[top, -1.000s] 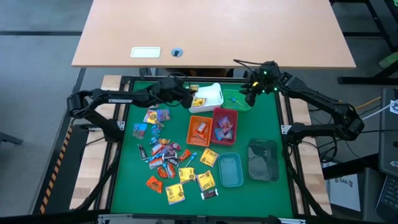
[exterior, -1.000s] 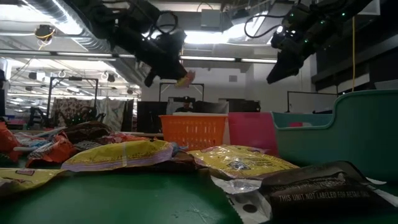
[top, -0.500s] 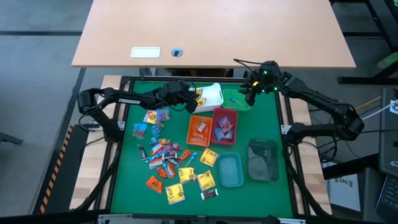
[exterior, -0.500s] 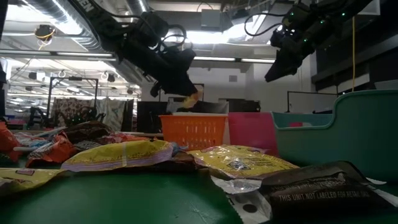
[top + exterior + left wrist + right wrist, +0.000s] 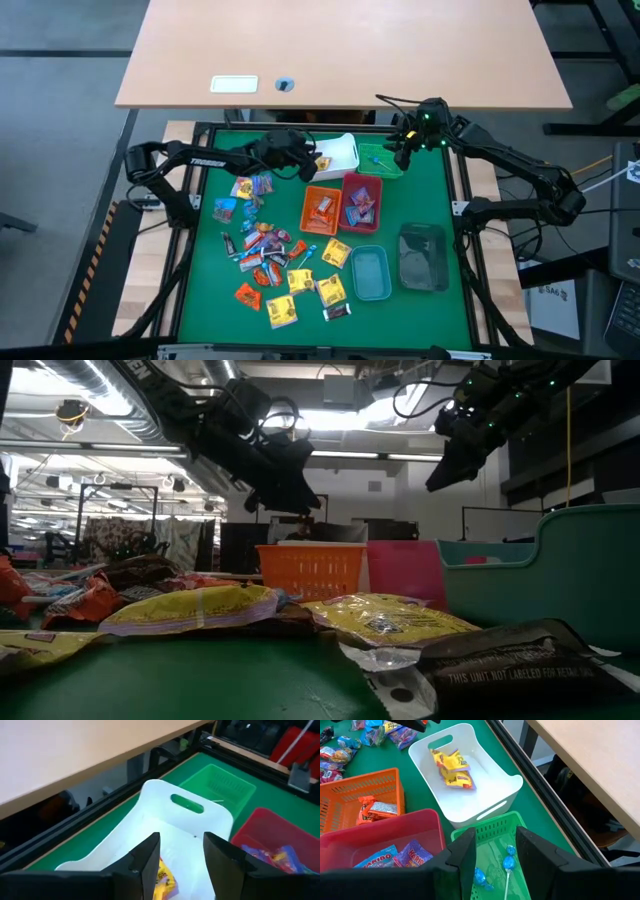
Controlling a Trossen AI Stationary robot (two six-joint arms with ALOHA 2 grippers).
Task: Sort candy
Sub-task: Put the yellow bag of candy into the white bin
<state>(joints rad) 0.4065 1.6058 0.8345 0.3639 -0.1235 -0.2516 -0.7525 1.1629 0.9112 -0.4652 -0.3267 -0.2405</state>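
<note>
Candy (image 5: 268,262) is heaped across the lower left of the green table (image 5: 430,190) in the high view, yellow, orange, red and blue wrappers all jumbled. Yellow packets (image 5: 454,770) already sit in the white bin (image 5: 485,785), orange ones in the orange bin (image 5: 321,210), mixed ones in the red bin (image 5: 362,200), blue lollipops (image 5: 509,857) in the green bin (image 5: 490,832). Left gripper (image 5: 308,160) hangs over the white bin's left edge, upper centre, fingers (image 5: 147,857) apart and empty. Right gripper (image 5: 400,152) hovers above the green bin, fingers (image 5: 462,855) apart too. A teal bin and a dark grey bin sit at lower right.
</note>
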